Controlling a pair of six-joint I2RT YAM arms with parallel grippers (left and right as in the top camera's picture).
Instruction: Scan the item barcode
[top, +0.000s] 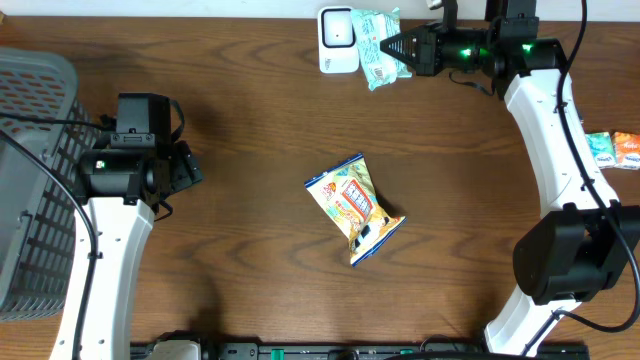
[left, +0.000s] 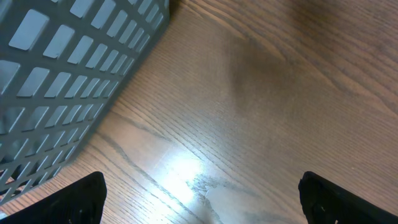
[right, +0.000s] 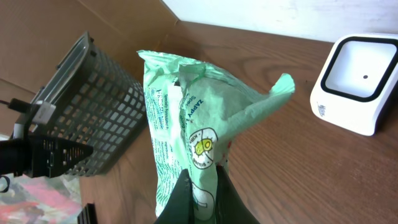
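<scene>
Green crinkled packet (top: 373, 42) is held by one end in the right gripper (top: 393, 46), the jaws being closed tight on the film. The packet is located at the far edge of the wooden table (top: 250, 120), just beside the white scanner (top: 338, 40); whether the two touch cannot be told. In the right wrist view the packet is seen rising from between the dark fingers (right: 231, 208), with printed text facing the camera; a barcode cannot be made out.

Left gripper (top: 192, 170) is held fully open, its fingers (left: 81, 199) set wide apart at the lower corners of the left wrist view, and nothing is gripped. It is positioned over bare wood near the grey mesh basket (top: 30, 200).

A yellow and orange snack bag (top: 355, 208) is noted lying flat mid-table, well apart from both grippers. Small packets (top: 612, 150) are noted at the right edge
</scene>
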